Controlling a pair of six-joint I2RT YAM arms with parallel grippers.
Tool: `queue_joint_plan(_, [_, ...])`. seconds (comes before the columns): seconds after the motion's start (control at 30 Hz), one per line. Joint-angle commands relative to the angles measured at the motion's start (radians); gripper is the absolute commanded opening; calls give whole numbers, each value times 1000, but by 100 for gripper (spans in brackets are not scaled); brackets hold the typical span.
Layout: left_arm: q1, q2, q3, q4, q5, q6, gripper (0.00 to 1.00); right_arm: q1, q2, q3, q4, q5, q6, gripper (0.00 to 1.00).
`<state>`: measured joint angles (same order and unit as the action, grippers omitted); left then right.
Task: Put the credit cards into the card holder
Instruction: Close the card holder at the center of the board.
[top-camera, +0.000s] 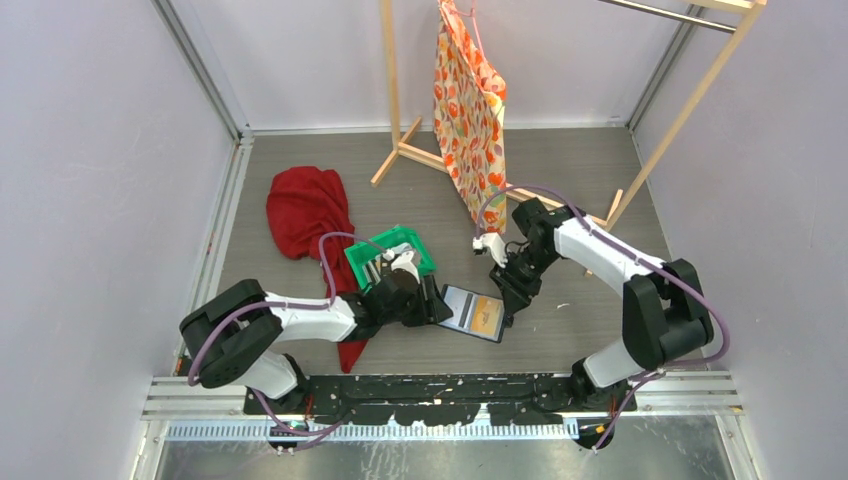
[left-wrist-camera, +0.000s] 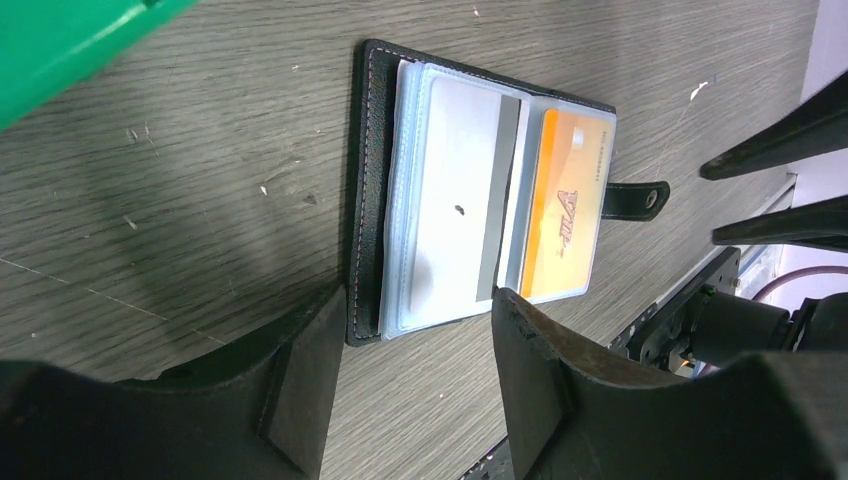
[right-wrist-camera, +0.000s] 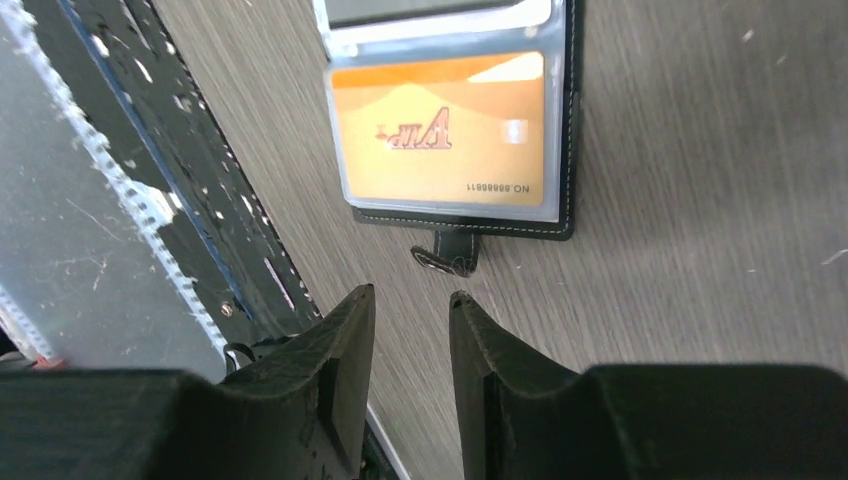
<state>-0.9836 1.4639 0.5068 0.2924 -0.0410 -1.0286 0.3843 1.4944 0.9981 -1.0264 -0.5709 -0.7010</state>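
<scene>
Top view: the open card holder (top-camera: 472, 313) lies on a grey wood-grain table (top-camera: 580, 170), ringed by pale walls (top-camera: 100, 150). Left wrist: the left gripper (left-wrist-camera: 418, 305) is spread and empty over the holder's edge, with a whitish card (left-wrist-camera: 455, 200) and an orange card (left-wrist-camera: 565, 205) sleeved inside. Right wrist: the right gripper (right-wrist-camera: 410, 300), narrowly parted and empty, hovers near its snap tab (right-wrist-camera: 450, 250).

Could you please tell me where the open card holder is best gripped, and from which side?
Probably the snap tab, from the side of the right gripper: the card holder lies open and flat, but the tab juts past its edge and curls up slightly.
</scene>
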Motion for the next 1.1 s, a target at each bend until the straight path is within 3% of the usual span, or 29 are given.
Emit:
queue_joint_plan(0.0, [-8, 29, 14, -73, 4, -2, 57, 32, 79, -4, 49, 119, 55, 38])
queue_joint_plan(0.1, [-18, 20, 20, -72, -8, 7, 58, 33, 165, 13, 85, 210, 125, 40])
queue_joint_plan(0.43, [-21, 107, 66, -33, 20, 28, 59, 69, 316, 56, 138, 260, 190, 40])
queue_joint_plan(0.9, [-21, 137, 49, 306, 157, -65, 57, 79, 323, 49, 144, 242, 189, 37])
queue_joint_plan(1.07, [-21, 169, 33, 496, 192, -110, 57, 80, 323, 50, 146, 244, 190, 37])
